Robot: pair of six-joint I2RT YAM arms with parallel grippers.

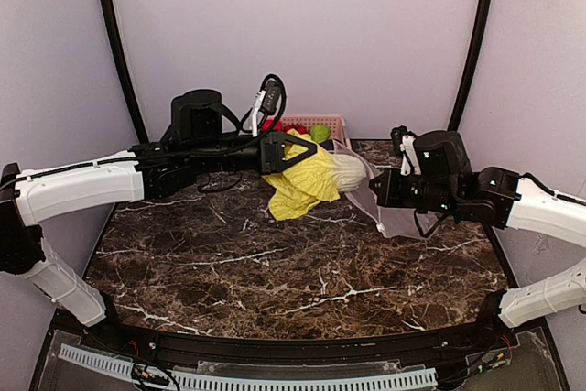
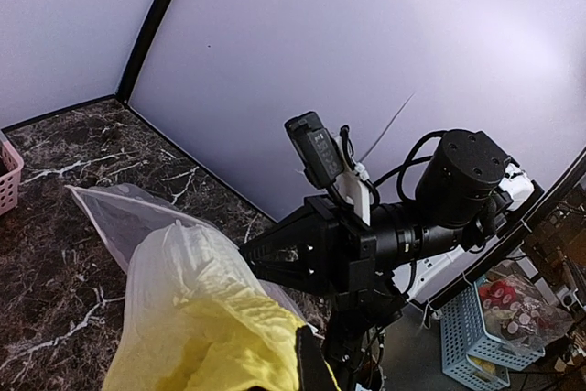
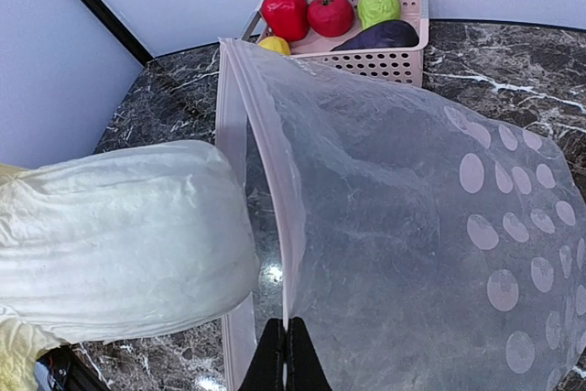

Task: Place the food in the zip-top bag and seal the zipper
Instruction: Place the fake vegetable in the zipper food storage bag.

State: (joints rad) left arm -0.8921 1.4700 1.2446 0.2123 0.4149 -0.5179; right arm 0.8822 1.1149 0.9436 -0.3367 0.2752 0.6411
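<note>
Right claw (image 3: 283,362) pinched shut on the zip-top bag (image 3: 412,226) mouth edge, zipper (image 3: 275,162) running away from its tips. Just left of it, cabbage (image 3: 119,235) stalk end at the open mouth; we can't tell how far in. Left claw (image 1: 291,155) clamps the leafy end, fingertips buried. Beyond, basket (image 3: 394,63) holds red bell pepper (image 3: 286,14), red round piece (image 3: 330,14), green round piece (image 3: 378,6), eggplant (image 3: 385,36); yellow piece (image 3: 275,45) half hidden.

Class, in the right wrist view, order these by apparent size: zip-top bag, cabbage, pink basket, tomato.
1. zip-top bag
2. cabbage, close to the camera, so it looks enlarged
3. pink basket, farther off
4. tomato
</note>
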